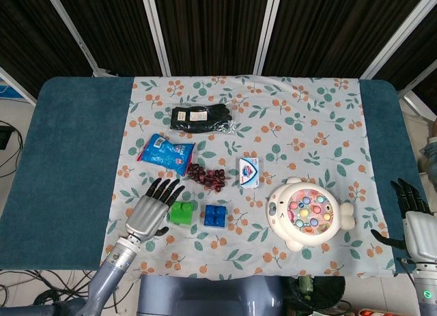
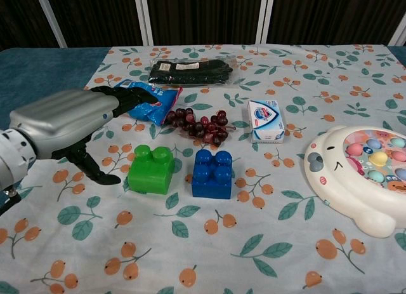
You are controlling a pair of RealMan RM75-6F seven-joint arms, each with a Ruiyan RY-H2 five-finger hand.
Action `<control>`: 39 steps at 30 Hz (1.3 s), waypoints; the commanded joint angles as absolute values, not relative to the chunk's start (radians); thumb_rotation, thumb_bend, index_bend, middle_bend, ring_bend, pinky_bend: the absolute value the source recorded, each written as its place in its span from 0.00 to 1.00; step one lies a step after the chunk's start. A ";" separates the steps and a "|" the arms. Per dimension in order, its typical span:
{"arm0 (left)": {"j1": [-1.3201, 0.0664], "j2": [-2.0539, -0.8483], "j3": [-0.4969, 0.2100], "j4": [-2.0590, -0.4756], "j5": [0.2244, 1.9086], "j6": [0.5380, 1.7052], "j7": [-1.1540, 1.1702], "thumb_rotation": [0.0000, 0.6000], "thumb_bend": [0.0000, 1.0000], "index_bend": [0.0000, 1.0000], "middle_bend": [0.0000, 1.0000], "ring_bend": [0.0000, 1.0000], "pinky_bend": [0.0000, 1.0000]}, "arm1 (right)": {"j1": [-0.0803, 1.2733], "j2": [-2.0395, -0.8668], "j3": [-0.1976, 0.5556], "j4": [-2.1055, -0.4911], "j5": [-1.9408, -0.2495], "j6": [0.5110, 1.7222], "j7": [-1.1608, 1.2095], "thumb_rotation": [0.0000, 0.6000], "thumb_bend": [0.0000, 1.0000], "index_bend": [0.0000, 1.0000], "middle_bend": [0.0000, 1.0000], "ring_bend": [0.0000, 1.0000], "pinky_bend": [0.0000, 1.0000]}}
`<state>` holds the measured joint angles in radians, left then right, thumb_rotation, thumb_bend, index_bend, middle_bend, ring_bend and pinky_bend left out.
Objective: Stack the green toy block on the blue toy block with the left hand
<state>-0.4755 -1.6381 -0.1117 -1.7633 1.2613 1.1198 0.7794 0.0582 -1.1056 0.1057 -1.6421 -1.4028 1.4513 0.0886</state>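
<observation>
The green toy block stands on the flowered cloth just left of the blue toy block; a narrow gap separates them. My left hand hovers open just left of the green block, fingers stretched forward and thumb pointing down toward the cloth beside the block, holding nothing. My right hand is held open above the table's right edge, far from both blocks.
Behind the blocks lie a blue snack packet, a bunch of dark grapes, a white soap box and a black packet. A cream fishing-game toy sits at the right.
</observation>
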 commanded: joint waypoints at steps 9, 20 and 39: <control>-0.621 -1.699 -0.190 -1.824 0.939 1.094 1.035 1.00 0.11 0.11 0.09 0.09 0.19 | 0.058 -1.104 0.106 -1.645 -1.401 1.449 0.093 1.00 0.12 0.00 0.00 0.00 0.19; -0.691 -1.729 -0.174 -1.779 0.856 1.117 1.050 1.00 0.15 0.22 0.18 0.17 0.25 | 0.058 -1.103 0.106 -1.648 -1.400 1.448 0.095 1.00 0.12 0.00 0.00 0.00 0.19; -0.738 -1.763 -0.129 -1.718 0.808 1.146 0.993 1.00 0.20 0.32 0.28 0.25 0.35 | 0.058 -1.102 0.107 -1.650 -1.398 1.447 0.098 1.00 0.12 0.00 0.00 0.00 0.19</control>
<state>-0.7361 -1.7618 -0.1306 -1.7190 0.8093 1.1463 0.9949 0.0579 -1.1021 0.1066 -1.6497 -1.3983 1.4470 0.0980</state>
